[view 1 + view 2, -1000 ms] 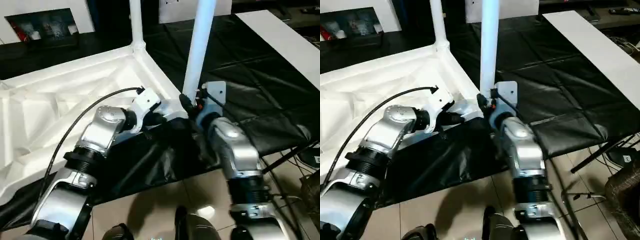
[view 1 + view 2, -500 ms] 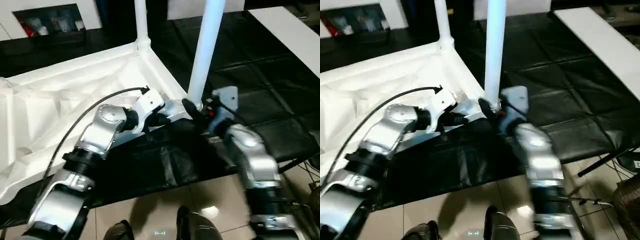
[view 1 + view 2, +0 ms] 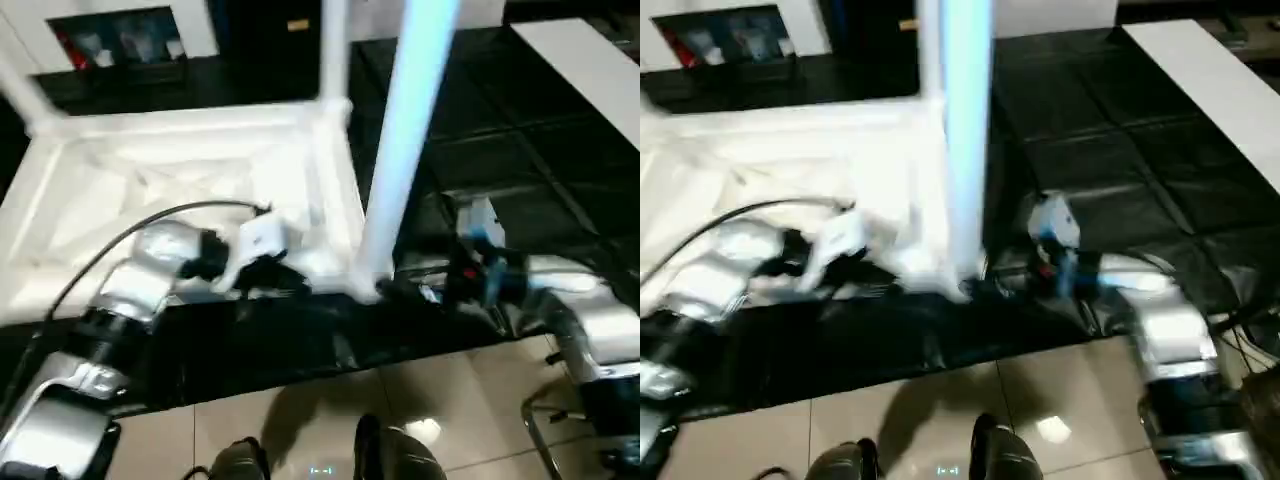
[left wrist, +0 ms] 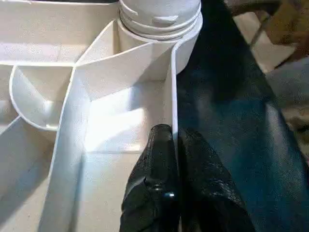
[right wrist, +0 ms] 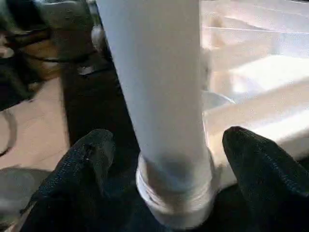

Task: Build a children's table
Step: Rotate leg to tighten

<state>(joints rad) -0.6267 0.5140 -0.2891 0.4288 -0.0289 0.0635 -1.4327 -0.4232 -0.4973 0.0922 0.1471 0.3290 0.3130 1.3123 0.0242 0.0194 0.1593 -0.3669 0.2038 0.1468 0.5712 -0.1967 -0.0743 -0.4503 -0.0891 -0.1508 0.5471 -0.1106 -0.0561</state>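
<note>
Legs number 3 upright in corner sockets of the upturned table top (image 3: 180, 180) on the black-covered bench (image 3: 520, 150), left gripper (image 4: 175, 145) jaws clenched on its rim, right gripper (image 5: 164, 159) jaws released around the near leg (image 3: 405, 150), other leg apparently remaining.

Head views motion-blurred; glare on floor tiles (image 3: 415, 430); wrist views sharper.

upturned white table top (image 3: 180, 190), legs (image 3: 405, 150) upright
</note>
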